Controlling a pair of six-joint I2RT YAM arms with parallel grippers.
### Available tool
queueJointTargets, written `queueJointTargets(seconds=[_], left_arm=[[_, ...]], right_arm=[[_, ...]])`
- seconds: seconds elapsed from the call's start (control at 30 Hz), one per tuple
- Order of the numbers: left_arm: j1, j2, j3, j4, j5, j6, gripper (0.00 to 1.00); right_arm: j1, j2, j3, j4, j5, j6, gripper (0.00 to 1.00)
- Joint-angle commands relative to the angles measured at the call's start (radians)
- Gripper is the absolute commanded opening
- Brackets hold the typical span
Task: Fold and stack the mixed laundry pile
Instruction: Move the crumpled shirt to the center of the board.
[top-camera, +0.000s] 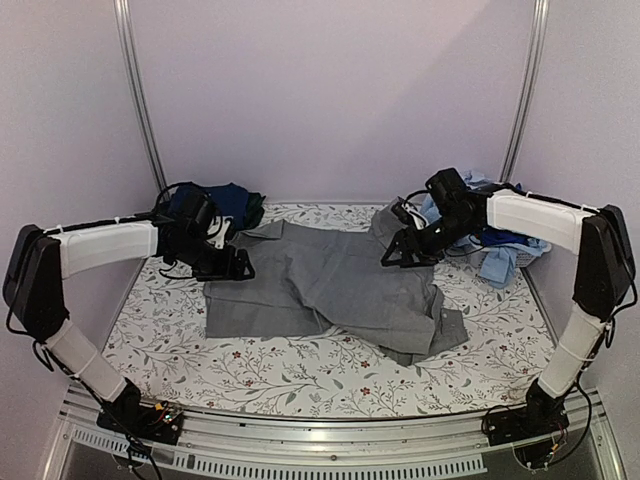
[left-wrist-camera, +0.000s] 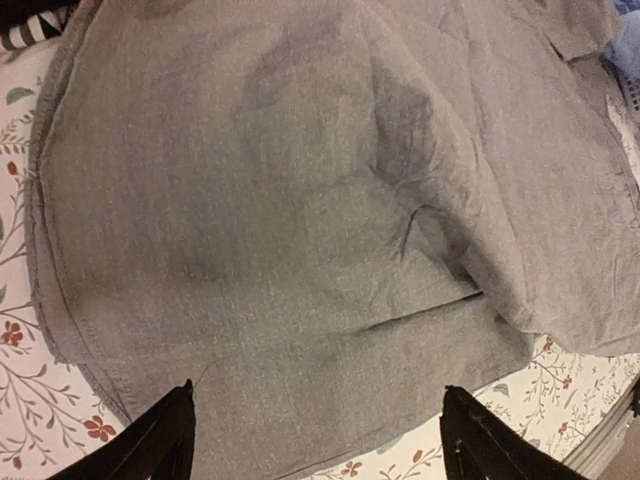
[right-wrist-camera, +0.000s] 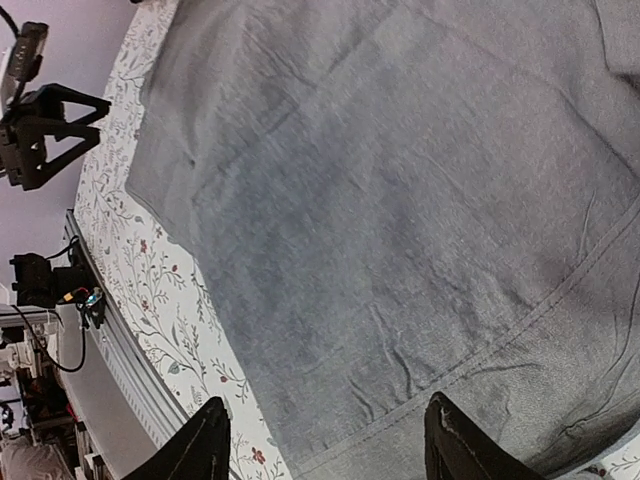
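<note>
Near edge: a metal rail (top-camera: 330, 438) runs across the front, with both arm bases at its ends.
Open room: the floral sheet (top-camera: 300, 375) shows a broad bare band between the rail and the cloth. Narrower bare strips run down its left and right sides.
Grey shirt: the grey shirt (top-camera: 330, 285) lies spread across the middle of the sheet, mostly flat, with soft creases and a stitched hem. Its left edge is straight. Its near right corner is folded over itself, and one part runs back towards the far right heap.
Left gripper: the left gripper (top-camera: 232, 265) hangs over the shirt's far left edge, fingers wide apart with nothing between them.
Right gripper: the right gripper (top-camera: 398, 258) hangs over the shirt's far right part, fingers apart and holding nothing.
Far left corner: navy blue garments (top-camera: 228, 200) lie heaped behind the left gripper, near the shirt's far edge.
Far right corner: light blue shirts (top-camera: 500, 258) lie bunched beneath the right arm.
Bounds: plain walls (top-camera: 330, 90) close in the back and both sides.
</note>
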Motion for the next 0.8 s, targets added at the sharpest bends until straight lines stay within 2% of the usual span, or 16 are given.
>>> queueJointTargets(seconds=[0.0,0.2,0.3,0.37,0.53,0.6,0.63,0.7,0.77], left_arm=[[-0.014,0.058,-0.015,-0.027,0.003,0.004,0.81],[-0.01,0.172,0.009,-0.042,-0.037,0.026,0.65],[0.012,0.239,0.025,-0.031,-0.056,0.032,0.61],[0.045,0.293,0.052,-0.021,-0.059,0.039,0.58],[0.115,0.449,0.213,0.002,-0.074,0.055,0.56],[0.113,0.471,0.305,-0.018,-0.097,0.078,0.61],[0.099,0.449,0.327,0.008,-0.086,0.102,0.67],[0.041,0.349,0.316,0.082,-0.038,0.188,0.77],[-0.053,0.237,0.254,0.154,0.029,0.286,0.8]], right_arm=[[-0.004,0.1,-0.065,0.013,0.055,0.008,0.63],[-0.031,0.272,0.014,0.032,0.156,-0.005,0.53],[-0.079,0.36,0.096,0.045,0.202,-0.016,0.49],[-0.112,0.447,0.187,0.041,0.219,-0.026,0.48],[-0.174,0.656,0.562,-0.032,0.203,-0.038,0.48],[-0.177,0.713,0.714,-0.068,0.148,-0.033,0.5],[-0.175,0.715,0.76,-0.078,0.128,-0.029,0.51],[-0.175,0.68,0.771,-0.07,0.082,-0.01,0.54],[-0.175,0.592,0.712,-0.056,0.062,-0.004,0.56]])
